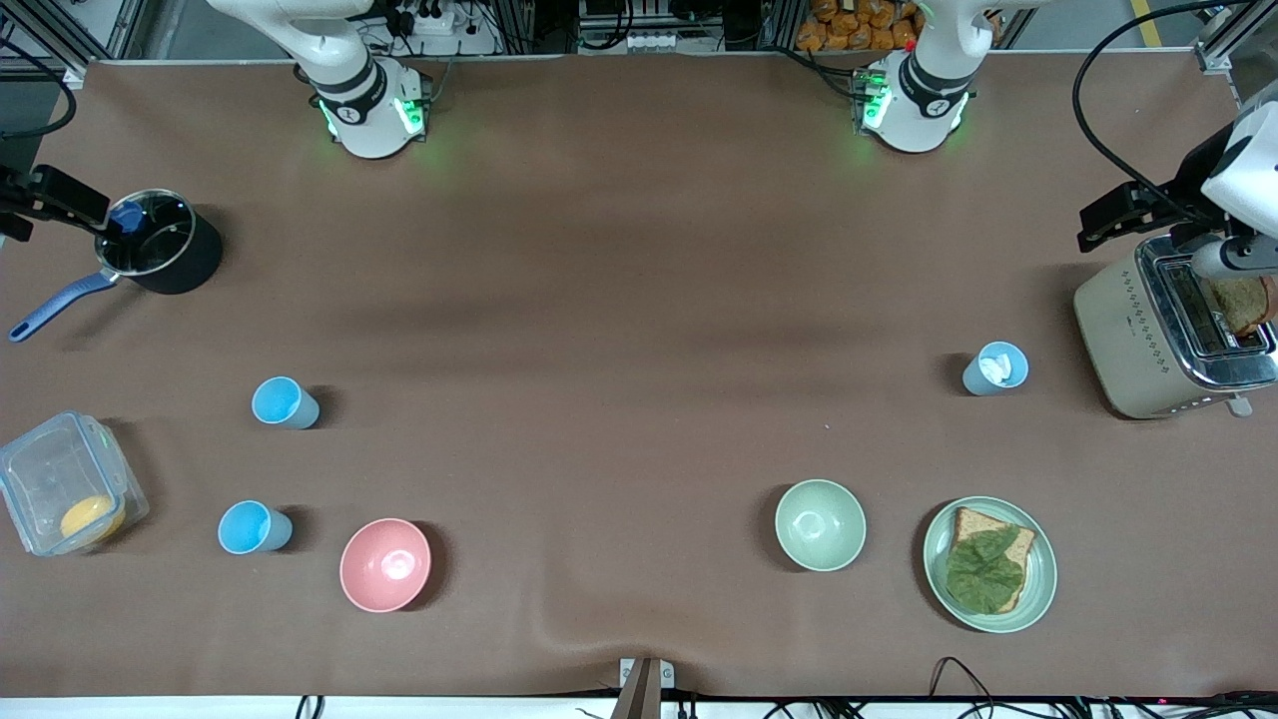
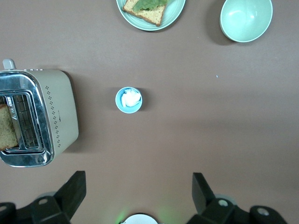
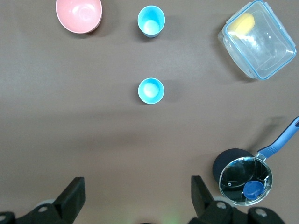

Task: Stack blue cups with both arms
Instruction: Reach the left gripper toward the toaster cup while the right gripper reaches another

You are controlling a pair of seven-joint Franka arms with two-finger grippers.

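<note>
One pale blue cup (image 1: 285, 403) stands upright toward the right arm's end of the table and shows in the right wrist view (image 3: 151, 90). The other pale blue cup (image 1: 976, 379) stands near the toaster toward the left arm's end, with something white inside; it also shows in the left wrist view (image 2: 120, 104). My left gripper (image 2: 138, 179) is open and empty, high over bare table between its base and that cup. My right gripper (image 3: 137, 182) is open and empty, high over bare table near its base. Both grippers are in the front view.
A brighter sky-blue cup (image 1: 255, 527) stands beside a pink bowl (image 1: 385, 564). A clear box (image 1: 62, 496), a lidded saucepan (image 1: 160, 242), a green bowl (image 1: 820, 525), a plate (image 1: 1041, 589) with toast and a toaster (image 1: 1138, 340) are around.
</note>
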